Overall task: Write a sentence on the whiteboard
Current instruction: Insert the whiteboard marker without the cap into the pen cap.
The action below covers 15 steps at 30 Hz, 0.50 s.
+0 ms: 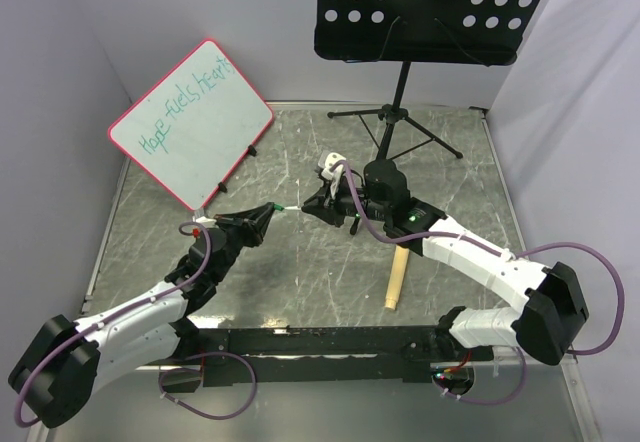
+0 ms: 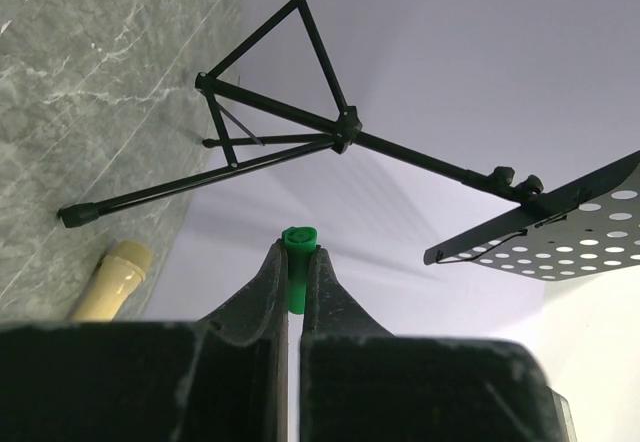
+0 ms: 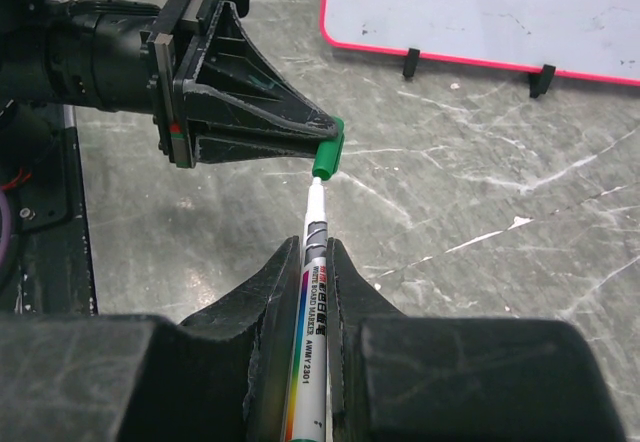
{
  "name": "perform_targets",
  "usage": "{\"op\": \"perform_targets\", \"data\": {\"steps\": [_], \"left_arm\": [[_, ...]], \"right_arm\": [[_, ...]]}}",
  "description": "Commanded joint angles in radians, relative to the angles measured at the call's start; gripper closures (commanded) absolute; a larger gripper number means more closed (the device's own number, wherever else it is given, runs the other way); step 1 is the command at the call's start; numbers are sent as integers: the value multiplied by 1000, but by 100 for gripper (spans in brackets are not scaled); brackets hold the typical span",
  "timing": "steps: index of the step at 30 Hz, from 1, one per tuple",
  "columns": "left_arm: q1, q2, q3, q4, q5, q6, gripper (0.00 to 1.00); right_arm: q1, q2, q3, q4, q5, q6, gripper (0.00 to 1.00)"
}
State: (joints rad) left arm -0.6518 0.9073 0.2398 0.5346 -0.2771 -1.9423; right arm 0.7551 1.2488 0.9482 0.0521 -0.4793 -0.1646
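Observation:
The whiteboard (image 1: 192,122) with a pink-red frame stands tilted at the back left. It bears the teal sentence (image 1: 187,105) "Hope fuels hearts". Its lower edge shows in the right wrist view (image 3: 480,7). My left gripper (image 1: 268,210) is shut on a green marker cap (image 2: 297,252). My right gripper (image 1: 312,205) is shut on a white whiteboard marker (image 3: 315,292). The two grippers face each other in mid-table. The marker's tip sits in the mouth of the cap (image 3: 328,152), which the left gripper (image 3: 322,132) holds well above the tabletop.
A black music stand has its perforated tray (image 1: 420,7) at the back and its tripod legs (image 1: 395,112) on the marbled table behind the right arm. A beige wooden stick (image 1: 398,277) lies by the right arm. White walls close in the sides.

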Motion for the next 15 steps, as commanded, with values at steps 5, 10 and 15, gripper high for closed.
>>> {"op": "perform_targets", "data": {"steps": [5, 10, 15], "left_arm": [[-5, -15, -14, 47, -8, -351, 99], [-6, -24, -16, 50, -10, -349, 99], [-5, -31, -19, 51, -8, -349, 99]], "right_arm": [[10, 9, 8, 43, 11, 8, 100], [10, 20, 11, 40, 8, 11, 100], [15, 29, 12, 40, 10, 10, 100]]}}
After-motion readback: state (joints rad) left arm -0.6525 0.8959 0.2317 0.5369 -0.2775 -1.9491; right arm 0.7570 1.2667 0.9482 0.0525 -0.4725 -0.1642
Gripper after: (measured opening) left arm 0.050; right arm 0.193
